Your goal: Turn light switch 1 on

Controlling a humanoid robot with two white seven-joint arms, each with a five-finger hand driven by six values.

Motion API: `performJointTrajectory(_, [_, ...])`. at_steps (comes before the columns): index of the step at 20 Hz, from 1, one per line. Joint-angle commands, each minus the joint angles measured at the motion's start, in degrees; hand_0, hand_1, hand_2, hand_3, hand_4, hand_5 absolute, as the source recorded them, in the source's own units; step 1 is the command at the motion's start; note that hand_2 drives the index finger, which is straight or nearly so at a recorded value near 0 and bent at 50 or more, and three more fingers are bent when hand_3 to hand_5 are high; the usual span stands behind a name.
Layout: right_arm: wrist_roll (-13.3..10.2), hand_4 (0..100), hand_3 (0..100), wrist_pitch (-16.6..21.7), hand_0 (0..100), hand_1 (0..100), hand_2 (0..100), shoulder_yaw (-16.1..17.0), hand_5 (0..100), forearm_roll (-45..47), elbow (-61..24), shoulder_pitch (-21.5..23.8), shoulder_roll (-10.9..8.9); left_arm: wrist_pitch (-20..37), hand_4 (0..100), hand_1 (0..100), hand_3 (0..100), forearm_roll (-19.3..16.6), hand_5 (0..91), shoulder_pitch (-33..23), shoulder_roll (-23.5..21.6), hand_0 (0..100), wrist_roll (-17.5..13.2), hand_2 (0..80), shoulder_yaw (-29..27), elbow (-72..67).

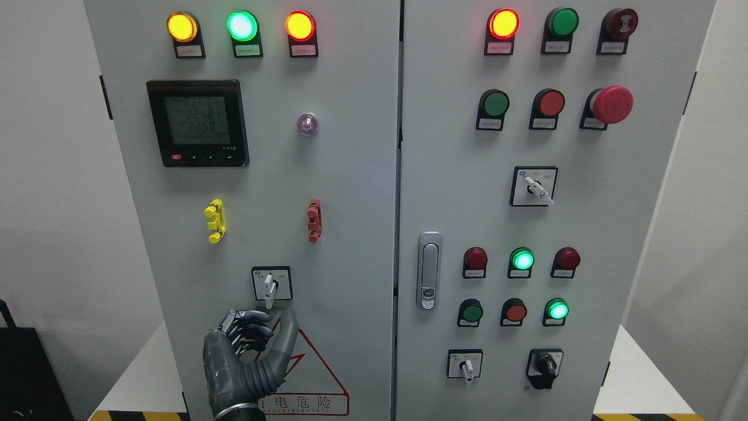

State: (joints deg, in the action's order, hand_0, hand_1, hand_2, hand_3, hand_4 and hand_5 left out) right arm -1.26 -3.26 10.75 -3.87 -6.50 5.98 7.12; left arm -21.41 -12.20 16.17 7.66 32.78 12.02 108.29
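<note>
We see our left hand [248, 356], fingers curled and thumb raised, holding nothing, just below the switch [269, 285] low on the left door. Its lever points straight down; we judge a short upward reach.

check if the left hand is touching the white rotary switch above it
Apart. Head view shows bare panel between the left hand and the rotary switch handle above its thumb.

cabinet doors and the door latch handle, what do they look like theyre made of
Cabinet doors: probably sheet metal, matte light-grey paint, flat and even with no glare. Latch handle: looks like bright metal or chromed plastic; its rim glints silver.
</note>
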Motion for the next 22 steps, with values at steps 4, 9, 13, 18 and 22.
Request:
performJointTrajectory(4, [0.0, 0, 0, 0.0, 0, 0, 0, 0.1, 0, 0.0, 0.0, 0.0, 0.0, -0.4, 81, 76, 83, -0.9, 65.9, 0.5, 0.2, 17, 0.1, 60.5, -0.7, 0.0])
performJointTrajectory(9, [0.0, 0, 0, 0.0, 0, 0, 0, 0.0, 0, 0.0, 0.0, 0.0, 0.0, -0.5, 82, 76, 83, -1.0, 66.4, 0.5, 0.2, 17, 0.1, 60.9, -0.8, 0.0])
performJointTrajectory(13, [0.0, 0, 0, 0.0, 0, 0, 0, 0.1, 0, 0.0, 0.0, 0.0, 0.0, -0.5, 82, 76, 83, -1.1, 66.6, 0.7, 0.2, 17, 0.1, 61.0, -0.9, 0.0])
performJointTrajectory(18, [0.0, 0, 0, 0.0, 0, 0, 0, 0.0, 0, 0.0, 0.0, 0.0, 0.0, -0.9, 82, 76, 84, -1.1, 66.6, 1.1, 0.2, 17, 0.2, 61.1, -0.9, 0.0])
performJointTrajectory(22, [0.0, 0, 0, 0.0, 0, 0, 0, 0.0, 0, 0.0, 0.0, 0.0, 0.0, -1.4, 82, 76, 84, -1.0, 66.6, 2.3, 0.3, 17, 0.4, 61.1, -0.9, 0.0])
